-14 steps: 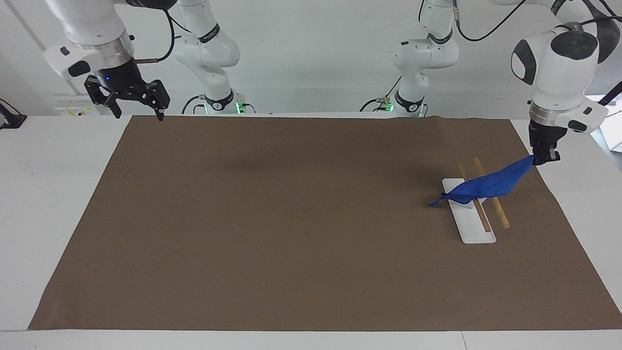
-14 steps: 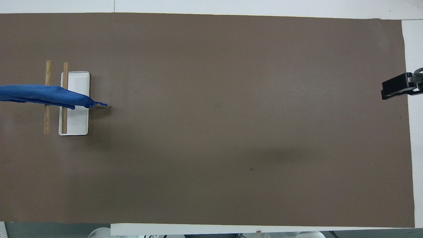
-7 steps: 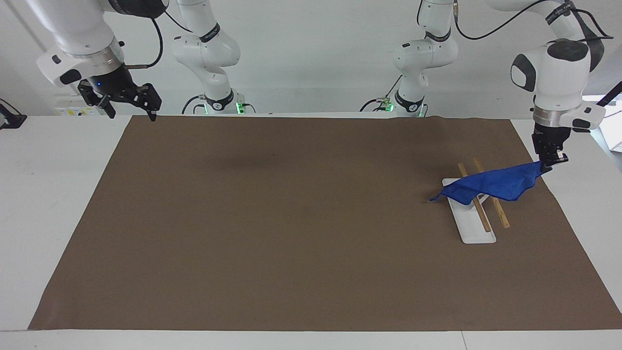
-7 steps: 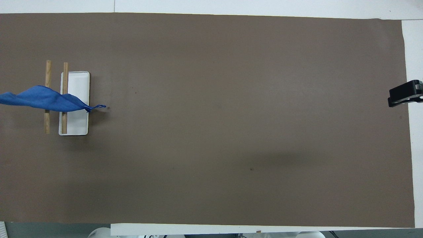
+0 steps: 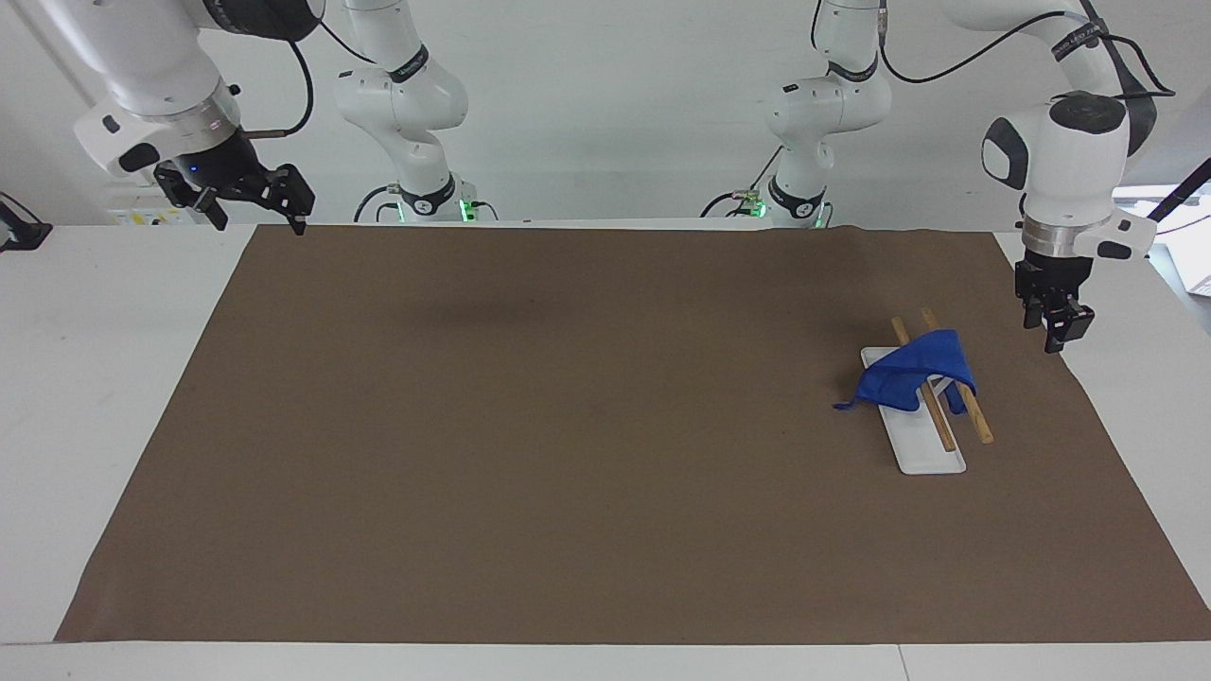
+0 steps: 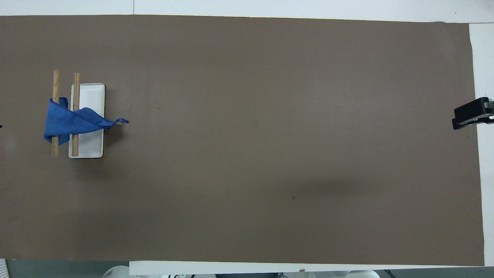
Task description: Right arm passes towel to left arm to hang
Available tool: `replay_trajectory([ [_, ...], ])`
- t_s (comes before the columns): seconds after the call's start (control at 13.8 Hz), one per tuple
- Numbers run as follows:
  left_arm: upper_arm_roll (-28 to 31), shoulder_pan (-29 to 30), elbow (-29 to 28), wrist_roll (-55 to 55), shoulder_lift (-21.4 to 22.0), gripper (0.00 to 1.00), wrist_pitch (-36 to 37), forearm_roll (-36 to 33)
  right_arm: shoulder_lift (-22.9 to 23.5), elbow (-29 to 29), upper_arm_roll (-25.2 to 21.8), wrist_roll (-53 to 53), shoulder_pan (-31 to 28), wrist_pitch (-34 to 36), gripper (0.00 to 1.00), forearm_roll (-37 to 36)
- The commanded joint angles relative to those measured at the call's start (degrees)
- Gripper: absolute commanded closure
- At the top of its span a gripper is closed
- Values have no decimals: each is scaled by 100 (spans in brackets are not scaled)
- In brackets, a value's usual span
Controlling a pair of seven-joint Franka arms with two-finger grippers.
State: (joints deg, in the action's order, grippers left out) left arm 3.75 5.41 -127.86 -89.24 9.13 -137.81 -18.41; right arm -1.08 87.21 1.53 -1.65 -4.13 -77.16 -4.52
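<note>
Left gripper [image 5: 1057, 328], fingers parted and empty, hangs beside the towel [image 5: 916, 371] draped across both rack rods [image 5: 954, 374]; right gripper [image 5: 248, 197] open, waiting.

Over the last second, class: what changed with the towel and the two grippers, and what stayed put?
The left gripper let go of the towel, which dropped from a taut stretch into a drape over the two wooden rails. The right gripper drew back slightly toward its own end of the table. The rails and the white base stayed put.

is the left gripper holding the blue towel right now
No, the left gripper hangs apart from the towel, which drapes over the two wooden rods.
</note>
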Motion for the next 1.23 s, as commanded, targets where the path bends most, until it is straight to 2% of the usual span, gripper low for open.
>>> replay_trajectory([
  [0.0,-24,-31,235,-50,-52,0,211,494,-59,86,-30,-151,-79,131,0,249],
  [0.14,-85,-136,410,-67,-43,0,246,812,-51,51,-30,-107,-70,70,0,320],
  [0.22,-94,-363,602,-15,27,0,664,821,-51,59,-38,-116,-70,61,0,320],
  [0.29,-94,-539,1057,81,-33,0,1312,822,-51,51,-30,-133,-61,61,0,311],
  [0.43,-94,-751,1875,710,-252,0,2167,927,-68,77,-30,-90,-70,43,0,311],
  [0.72,-85,-814,3370,3449,-692,0,3960,1408,-86,121,-30,-125,-26,87,0,320],
  [1.09,-50,-831,3803,7859,-843,0,5297,1850,-86,112,-30,-125,-26,87,0,320],
  [1.16,-59,-831,3812,8591,-843,0,5361,1893,-86,112,-30,-125,-26,87,0,320],
])
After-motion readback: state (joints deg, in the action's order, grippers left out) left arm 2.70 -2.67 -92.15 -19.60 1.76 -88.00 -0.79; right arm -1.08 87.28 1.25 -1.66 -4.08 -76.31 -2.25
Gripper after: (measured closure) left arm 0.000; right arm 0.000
